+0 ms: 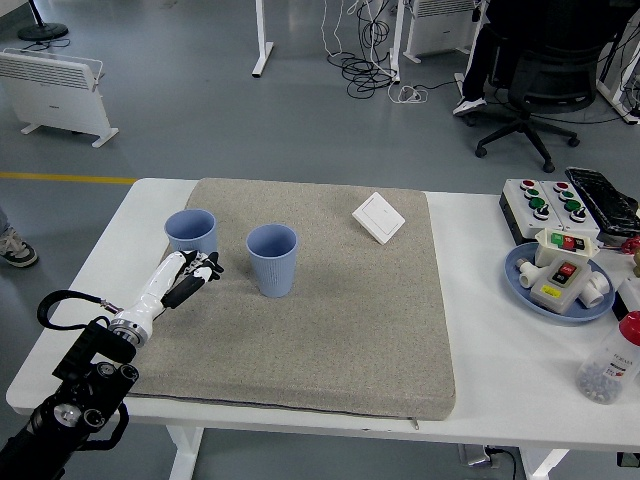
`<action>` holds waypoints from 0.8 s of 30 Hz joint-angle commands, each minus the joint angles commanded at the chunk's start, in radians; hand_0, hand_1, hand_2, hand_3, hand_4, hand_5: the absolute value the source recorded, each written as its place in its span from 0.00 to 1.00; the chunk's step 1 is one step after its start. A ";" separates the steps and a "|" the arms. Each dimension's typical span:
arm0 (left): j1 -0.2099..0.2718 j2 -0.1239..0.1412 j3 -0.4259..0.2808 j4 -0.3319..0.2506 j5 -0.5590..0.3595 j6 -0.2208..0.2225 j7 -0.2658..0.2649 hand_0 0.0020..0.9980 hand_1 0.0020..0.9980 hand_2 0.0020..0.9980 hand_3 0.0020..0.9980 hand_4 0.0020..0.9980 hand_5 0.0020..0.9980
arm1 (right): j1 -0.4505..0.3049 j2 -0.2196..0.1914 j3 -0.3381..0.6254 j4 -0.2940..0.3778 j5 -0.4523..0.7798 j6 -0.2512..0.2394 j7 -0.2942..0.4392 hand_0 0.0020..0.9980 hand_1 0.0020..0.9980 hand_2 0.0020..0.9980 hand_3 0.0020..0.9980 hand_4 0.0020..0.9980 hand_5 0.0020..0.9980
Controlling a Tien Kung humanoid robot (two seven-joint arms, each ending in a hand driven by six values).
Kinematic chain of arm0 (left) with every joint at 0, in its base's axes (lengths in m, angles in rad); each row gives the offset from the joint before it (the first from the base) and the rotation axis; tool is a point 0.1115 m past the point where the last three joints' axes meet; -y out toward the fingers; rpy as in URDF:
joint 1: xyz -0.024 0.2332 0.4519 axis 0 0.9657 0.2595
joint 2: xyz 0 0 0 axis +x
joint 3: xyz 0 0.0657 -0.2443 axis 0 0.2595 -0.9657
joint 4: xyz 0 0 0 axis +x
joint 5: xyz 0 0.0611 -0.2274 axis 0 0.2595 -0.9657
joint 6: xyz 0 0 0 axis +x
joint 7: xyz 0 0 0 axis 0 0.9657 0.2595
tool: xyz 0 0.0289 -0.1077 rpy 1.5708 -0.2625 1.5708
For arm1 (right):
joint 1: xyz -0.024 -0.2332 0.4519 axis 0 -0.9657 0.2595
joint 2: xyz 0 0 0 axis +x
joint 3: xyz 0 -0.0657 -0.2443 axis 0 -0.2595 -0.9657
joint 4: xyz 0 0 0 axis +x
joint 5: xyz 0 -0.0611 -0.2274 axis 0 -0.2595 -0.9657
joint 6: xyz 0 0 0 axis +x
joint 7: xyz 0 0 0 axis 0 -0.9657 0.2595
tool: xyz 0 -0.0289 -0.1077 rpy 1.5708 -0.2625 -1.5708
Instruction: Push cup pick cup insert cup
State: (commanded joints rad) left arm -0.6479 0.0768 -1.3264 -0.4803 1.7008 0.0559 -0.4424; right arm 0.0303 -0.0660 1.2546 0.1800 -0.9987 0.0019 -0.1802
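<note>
Two blue cups stand upright on the grey mat (pixel 330 320). The left cup (pixel 190 230) is near the mat's left edge. The right cup (pixel 272 259) stands a short way to its right. My left hand (pixel 198 270) reaches in from the lower left and sits just in front of the left cup, its fingers loosely curled and holding nothing. I cannot tell if it touches the cup. The right arm is out of view.
A white switch plate (pixel 378 217) lies at the mat's back. At the right are a button box (pixel 542 203), a blue plate (pixel 520 268) with switch parts, and a bottle (pixel 610 362) near the table's edge.
</note>
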 joint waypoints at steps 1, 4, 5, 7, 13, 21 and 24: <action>0.001 0.000 -0.002 0.001 0.000 0.000 0.000 0.74 0.55 0.52 0.52 0.56 1.00 | 0.000 0.000 0.000 0.000 0.000 0.000 0.000 0.69 0.59 0.61 0.55 0.10 0.47; 0.008 0.002 0.001 -0.008 -0.005 0.003 -0.003 0.74 0.56 0.52 0.53 0.56 1.00 | -0.001 0.000 -0.001 0.000 0.001 0.000 0.000 0.69 0.59 0.61 0.55 0.10 0.47; 0.009 0.003 0.001 -0.009 -0.006 0.004 -0.004 0.74 0.56 0.52 0.53 0.56 1.00 | -0.001 0.000 -0.001 0.000 0.001 0.000 0.000 0.69 0.59 0.61 0.55 0.10 0.47; 0.019 0.006 0.008 -0.024 -0.012 0.005 -0.004 0.74 0.56 0.52 0.53 0.56 1.00 | -0.002 0.000 0.000 0.000 0.001 0.000 0.001 0.69 0.59 0.61 0.55 0.10 0.47; 0.080 0.031 0.034 -0.131 -0.057 0.034 -0.031 0.73 0.55 0.52 0.53 0.56 1.00 | -0.004 -0.002 0.005 0.000 -0.002 0.000 0.001 0.69 0.59 0.61 0.55 0.10 0.47; 0.120 0.080 0.072 -0.377 -0.106 0.136 -0.116 0.66 0.59 0.56 0.57 0.70 0.89 | -0.008 -0.001 0.016 0.000 0.001 -0.002 0.003 0.69 0.59 0.61 0.55 0.10 0.47; 0.096 0.093 0.088 -0.481 -0.048 0.144 -0.048 0.66 0.59 0.56 0.57 0.70 0.89 | -0.010 -0.002 0.018 0.000 0.002 -0.004 0.002 0.69 0.59 0.61 0.55 0.10 0.47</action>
State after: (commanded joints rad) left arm -0.5516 0.1702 -1.2384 -0.9611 1.6529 0.2000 -0.4908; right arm 0.0202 -0.0676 1.2727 0.1800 -0.9964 -0.0017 -0.1779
